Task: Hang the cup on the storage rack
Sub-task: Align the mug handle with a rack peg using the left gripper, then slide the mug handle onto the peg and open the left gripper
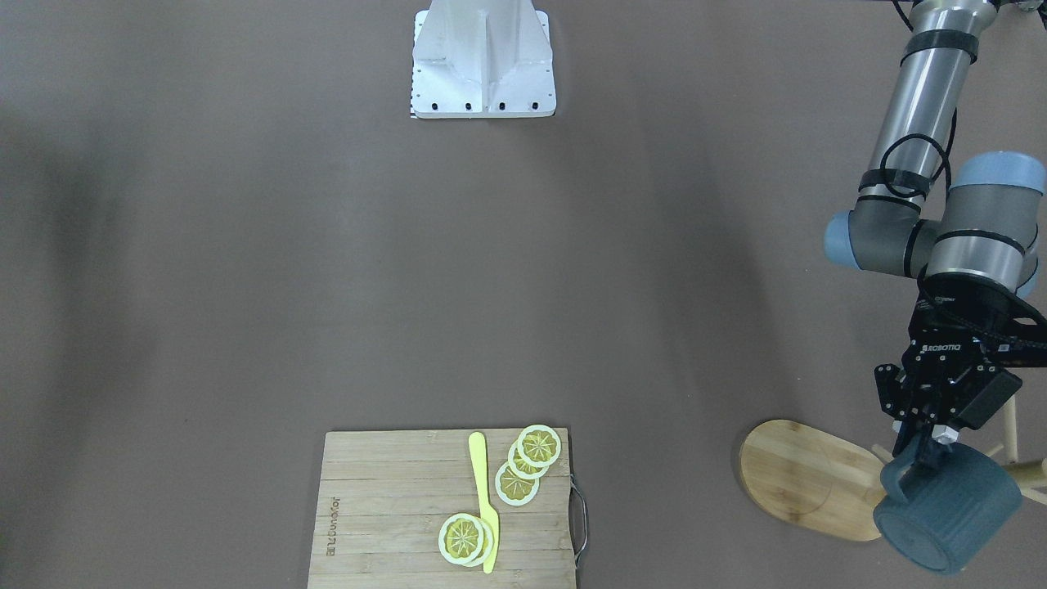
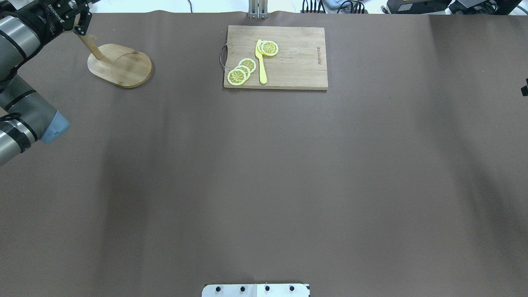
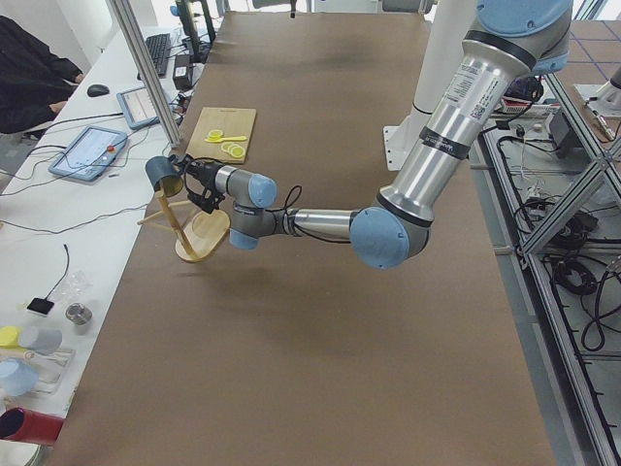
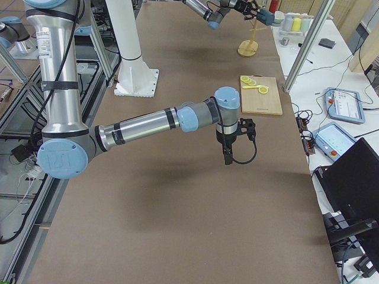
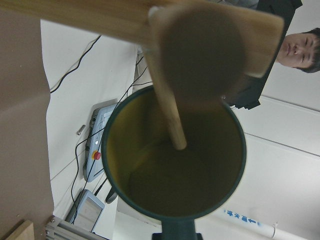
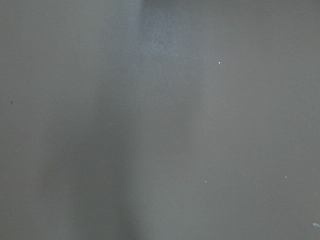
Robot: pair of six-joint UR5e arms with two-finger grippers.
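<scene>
The dark teal cup (image 1: pixel 949 511) hangs from my left gripper (image 1: pixel 923 448), which is shut on it at the handle side. It is held at the bamboo storage rack, whose oval base (image 1: pixel 806 478) lies just beside it. In the left wrist view a thin peg (image 5: pixel 167 110) reaches into the cup's olive inside (image 5: pixel 175 170), below the pole's round top (image 5: pixel 202 50). From the left side the cup (image 3: pixel 161 173) is high on the rack (image 3: pixel 199 238). The overhead view shows the rack base (image 2: pixel 121 66) but not the cup. My right gripper (image 4: pixel 228 157) points down over bare table; I cannot tell its state.
A bamboo cutting board (image 1: pixel 393 507) with lemon slices (image 1: pixel 519 466) and a yellow knife (image 1: pixel 484 499) lies at the table's far edge. The robot's white mount (image 1: pixel 483 61) stands at the edge opposite the board. A person (image 5: pixel 302 50) sits beyond the table's end near the rack.
</scene>
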